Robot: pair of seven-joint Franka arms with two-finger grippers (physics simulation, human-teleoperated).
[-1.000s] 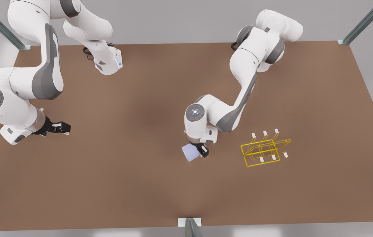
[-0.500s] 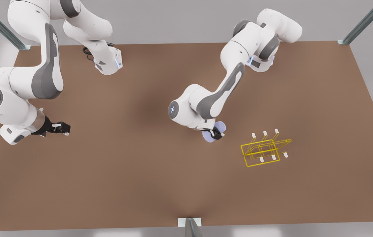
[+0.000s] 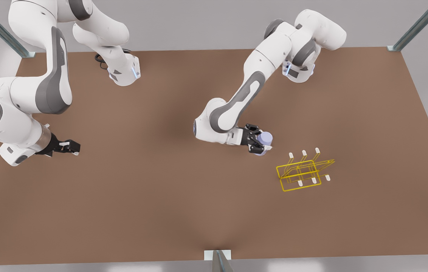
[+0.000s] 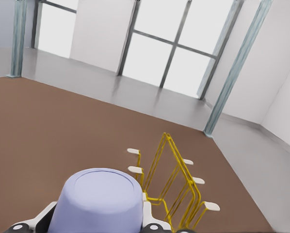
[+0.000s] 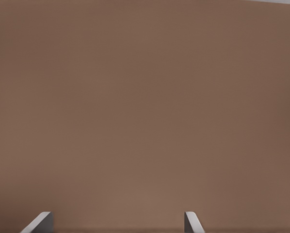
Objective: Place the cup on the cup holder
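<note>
Lavender-blue cup (image 3: 265, 140) sits clamped in the left gripper (image 3: 260, 143), fingers pinching its sides, held off the brown table (image 3: 161, 196) and just short of the cup holder (image 3: 303, 172), on the front view's left of it. Left wrist view shows the cup's closed base (image 4: 102, 187) facing the camera, so it looks carried mouth-away — prob. so the open end can drop over a prong. Yellow wire rack w/ white-tipped prongs (image 4: 134, 169) stands right behind the cup in that view, close but not touching. Cup not yet on the rack; judging by the gap, a short approach + alignment over one prong is left. Risk: thin wire frame could shift if nudged.

Right gripper (image 3: 71, 145) waits at the front view's far left, well apart from both; its fingers (image 5: 38, 223) stand spread, holding nothing, only bare table beneath.
</note>
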